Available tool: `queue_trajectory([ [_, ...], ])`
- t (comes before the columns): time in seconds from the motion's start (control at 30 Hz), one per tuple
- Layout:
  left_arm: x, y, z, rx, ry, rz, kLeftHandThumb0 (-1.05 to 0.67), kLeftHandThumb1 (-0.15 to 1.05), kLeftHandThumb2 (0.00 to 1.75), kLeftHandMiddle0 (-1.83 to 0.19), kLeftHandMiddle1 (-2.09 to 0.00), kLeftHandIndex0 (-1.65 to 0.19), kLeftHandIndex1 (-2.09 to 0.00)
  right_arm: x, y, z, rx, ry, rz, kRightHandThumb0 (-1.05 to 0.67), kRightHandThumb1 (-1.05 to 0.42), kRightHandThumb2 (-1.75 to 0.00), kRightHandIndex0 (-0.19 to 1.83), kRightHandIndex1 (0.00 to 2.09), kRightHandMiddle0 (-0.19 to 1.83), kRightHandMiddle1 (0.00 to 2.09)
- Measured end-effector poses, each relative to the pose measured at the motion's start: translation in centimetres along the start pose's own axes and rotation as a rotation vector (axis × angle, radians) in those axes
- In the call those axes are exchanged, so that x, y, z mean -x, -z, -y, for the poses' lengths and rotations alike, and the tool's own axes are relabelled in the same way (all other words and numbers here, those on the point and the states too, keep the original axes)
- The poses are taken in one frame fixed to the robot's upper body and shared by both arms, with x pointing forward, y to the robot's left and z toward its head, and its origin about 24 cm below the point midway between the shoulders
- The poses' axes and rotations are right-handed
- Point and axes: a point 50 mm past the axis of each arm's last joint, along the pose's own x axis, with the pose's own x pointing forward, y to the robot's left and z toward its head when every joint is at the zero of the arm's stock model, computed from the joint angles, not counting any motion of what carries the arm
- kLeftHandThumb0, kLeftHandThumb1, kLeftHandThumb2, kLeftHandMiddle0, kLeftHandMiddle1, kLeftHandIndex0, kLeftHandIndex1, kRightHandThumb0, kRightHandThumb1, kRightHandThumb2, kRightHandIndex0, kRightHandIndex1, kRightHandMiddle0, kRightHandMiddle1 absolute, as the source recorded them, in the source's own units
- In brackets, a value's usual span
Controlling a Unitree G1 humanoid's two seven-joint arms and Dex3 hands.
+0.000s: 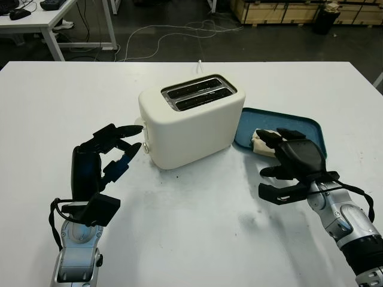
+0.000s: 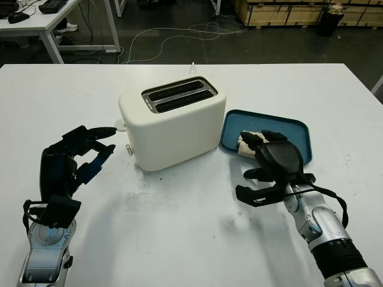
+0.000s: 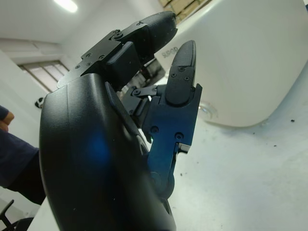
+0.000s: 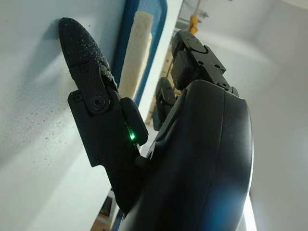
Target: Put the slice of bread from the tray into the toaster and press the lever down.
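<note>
Task status: early stage; bread not yet lifted, lever not yet pressed.

Bread (image 1: 261, 142) is seen lying in the tray (image 1: 305, 128), at its near corner, beside the toaster (image 1: 191, 119); both toaster slots are seen empty. The right robot hand (image 1: 286, 164) is placed at the tray's near edge, its fingers reaching over the bread, open, with no grip made. The left robot hand (image 1: 102, 158) is held open above the tabletop (image 1: 197, 221), fingertips near the toaster's lever end. Left to do: grasp, insertion, lever press.
</note>
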Motion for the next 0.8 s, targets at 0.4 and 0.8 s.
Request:
queue_trajectory([
  [0.4,0.0,0.0,0.0,0.000,0.002,0.000,-0.26,0.92,0.11,-0.72,-1.32,-0.81,-0.50,-1.2,1.6,-2.0,0.020,0.050,-0.085,-0.47,-0.86,-0.01,0.39,0.09,0.39,0.05],
  [0.8,0.0,0.0,0.0,0.001,0.000,-0.001,-0.26,0.92,0.10,-0.72,-1.32,-0.80,-0.52,-1.4,2.0,-2.9,0.047,0.095,-0.068,-0.41,-0.89,0.00,0.43,1.15,0.72,0.11],
])
